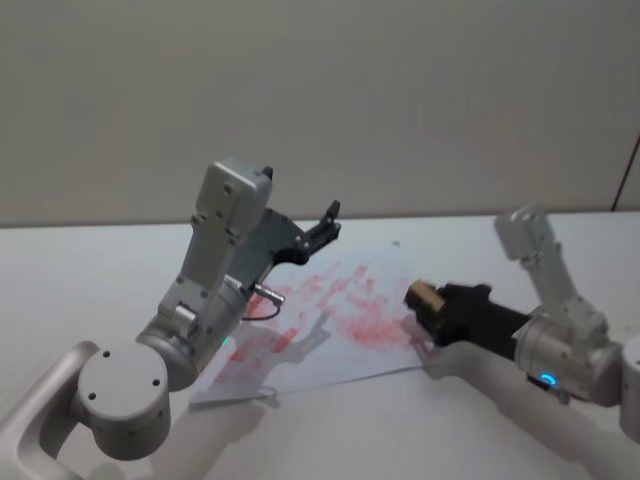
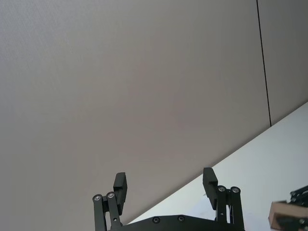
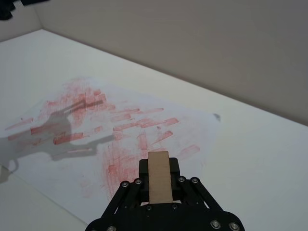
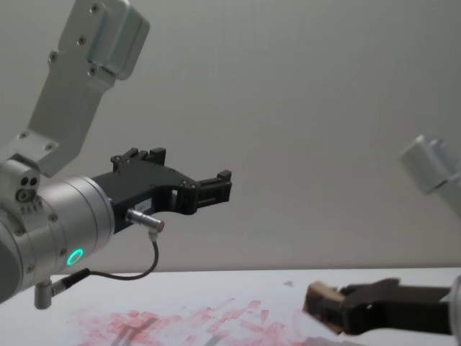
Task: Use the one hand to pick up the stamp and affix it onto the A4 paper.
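Wood-coloured and plain, the stamp (image 3: 159, 177) shows in the right wrist view as a narrow pale block pinched between the short fingers of the right gripper (image 1: 428, 302), whose jaws are closed on its sides. We cannot see its printing face, and we cannot tell whether it touches the sheet beneath. In the head view it sits at about 3 o'clock on the A4 paper (image 1: 345, 335), right at that edge. The chest view gives it from the side, darker brown, low over the paper. Faded red and pink prints cover the sheet, thickest toward its middle. The left arm (image 1: 200, 300) hides the paper's 9 o'clock part in the head view. The left gripper (image 2: 166, 185) hangs raised near the sheet's 11 o'clock, well above the white table (image 1: 90, 270). Its fingers stand wide apart with nothing between them, as the left wrist view shows plainly, along with a cut-off corner of the stamp.
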